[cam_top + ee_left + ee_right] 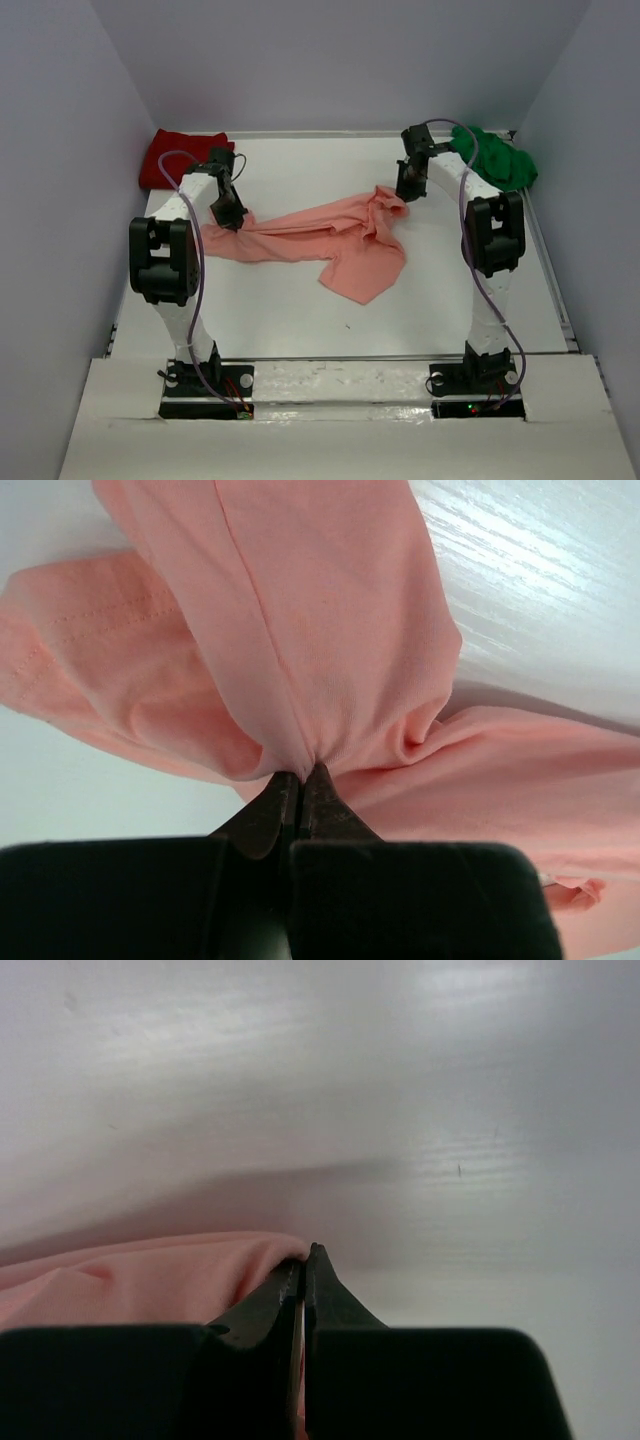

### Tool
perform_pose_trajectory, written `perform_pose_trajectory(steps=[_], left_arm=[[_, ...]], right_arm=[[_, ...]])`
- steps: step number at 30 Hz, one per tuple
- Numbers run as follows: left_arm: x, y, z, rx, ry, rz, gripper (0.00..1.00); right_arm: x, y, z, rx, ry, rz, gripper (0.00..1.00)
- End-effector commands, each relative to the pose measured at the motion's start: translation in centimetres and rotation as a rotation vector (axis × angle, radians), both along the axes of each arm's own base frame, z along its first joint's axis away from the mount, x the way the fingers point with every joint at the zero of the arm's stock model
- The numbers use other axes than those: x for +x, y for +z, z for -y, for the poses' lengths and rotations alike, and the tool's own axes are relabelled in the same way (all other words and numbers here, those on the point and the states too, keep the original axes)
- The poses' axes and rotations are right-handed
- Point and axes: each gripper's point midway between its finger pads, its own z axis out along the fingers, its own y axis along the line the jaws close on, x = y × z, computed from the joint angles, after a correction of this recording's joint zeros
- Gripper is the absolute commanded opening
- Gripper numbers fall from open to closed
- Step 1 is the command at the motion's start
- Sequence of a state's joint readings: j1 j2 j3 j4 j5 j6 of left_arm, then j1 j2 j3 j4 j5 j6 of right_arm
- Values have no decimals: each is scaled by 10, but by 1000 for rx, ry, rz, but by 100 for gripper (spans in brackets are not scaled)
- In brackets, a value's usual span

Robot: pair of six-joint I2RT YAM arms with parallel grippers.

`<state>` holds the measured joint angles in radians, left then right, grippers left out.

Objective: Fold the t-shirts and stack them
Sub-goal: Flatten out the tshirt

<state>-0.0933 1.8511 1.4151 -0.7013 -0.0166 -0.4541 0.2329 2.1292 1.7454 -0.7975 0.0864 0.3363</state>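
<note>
While your left gripper [232, 218] is clamped on one end of the pink shirt [330, 240] and your right gripper [405, 190] pinches the other, it stretches across mid-counter [300, 330]. The red shirt [180, 155] lies at the far left corner, the green shirt [495, 158] at the far right.

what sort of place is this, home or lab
Probably a lab test cell, not a home: a white table boxed in by plain walls, the left arm and right arm bolted at its near edge, a salmon-pink t-shirt as practice cloth.
</note>
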Motion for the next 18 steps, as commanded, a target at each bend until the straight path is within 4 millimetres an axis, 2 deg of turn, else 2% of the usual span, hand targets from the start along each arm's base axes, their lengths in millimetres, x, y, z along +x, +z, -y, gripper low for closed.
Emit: perform_pose_trajectory(steps=[1,2,4,6,8,9,10,11,12,15,18], left_arm=[[-2,19,-33,103,42,24,0],[-3,18,-34,103,40,20,0],[-2,16,-32,97,38,14,0],[0,15,-31,89,35,13,0],[1,15,-31,90,32,13,0],[1,15,-31,92,31,12,0],[2,15,-31,92,31,12,0],[2,16,-31,91,30,13,0],[3,15,-30,90,29,11,0],[5,15,-29,82,28,11,0],[5,14,-28,79,27,8,0]], right_arm=[[60,56,18,-2,-34,199,0],[74,65,8,44,-15,232,0],[86,71,2,70,-13,259,2],[100,80,-2,85,-12,308,9],[105,88,-4,99,0,355,17],[100,92,-4,105,0,371,36],[103,98,-4,111,2,407,50],[101,101,-4,109,8,412,61],[97,106,-4,108,30,418,66],[88,119,-3,108,51,446,67],[72,144,-5,133,86,511,68]])
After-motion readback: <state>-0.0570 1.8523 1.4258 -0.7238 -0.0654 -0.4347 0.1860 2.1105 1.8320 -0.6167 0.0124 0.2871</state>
